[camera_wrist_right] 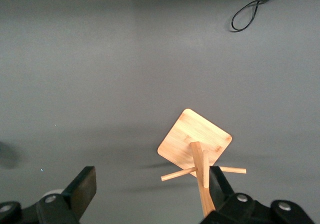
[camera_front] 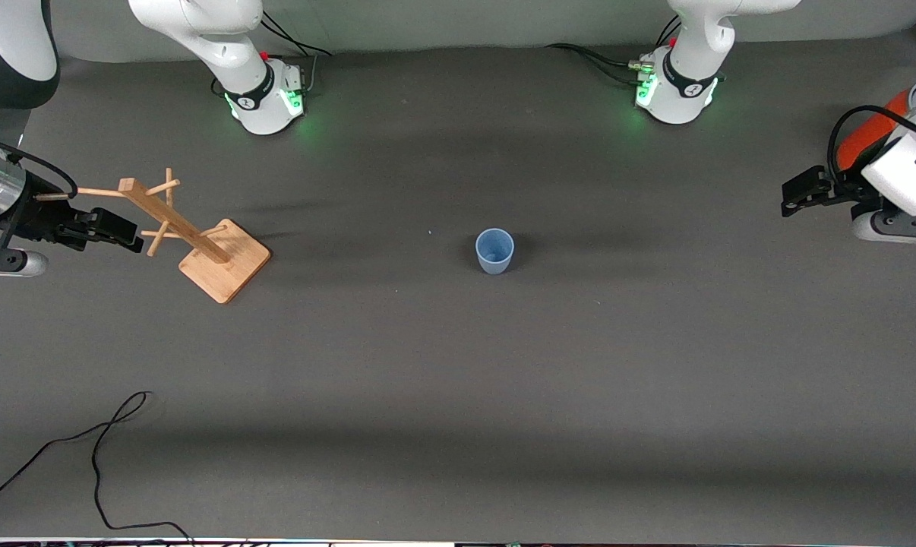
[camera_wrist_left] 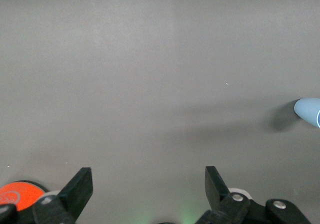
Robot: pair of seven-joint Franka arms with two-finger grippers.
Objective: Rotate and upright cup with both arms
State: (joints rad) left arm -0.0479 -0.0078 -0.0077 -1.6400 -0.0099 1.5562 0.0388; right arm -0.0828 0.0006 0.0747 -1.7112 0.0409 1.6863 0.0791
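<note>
One cup (camera_front: 494, 251) only, light blue, near the middle of the table (camera_front: 503, 395), standing upright with the open mouth up and the long axis vertical; rim round, inside visible from the front camera. Also caught at the rim of the left wrist view (camera_wrist_left: 309, 111), mostly cut off. Stands alone, touching nothing, well apart from every edge of the table.

Wide bare grey cloth all round the cup, most of all toward the front camera's edge. Toward the right arm's end, a wooden rack (camera_front: 200, 235) on a square base, pegs sticking out, well apart from the cup. Near the corner at the front camera's edge on that same end, a loose black cable (camera_front: 97, 456) on the surface. At the left arm's end, an orange-red cylinder (camera_front: 868, 137), partly hidden by the arm.

Left gripper (camera_front: 796, 194) over the left arm's end of the table, fingers spread wide, nothing between them. Right gripper (camera_front: 120, 232) up beside the rack's pegs at the right arm's end, fingers likewise spread wide, holding nothing.
</note>
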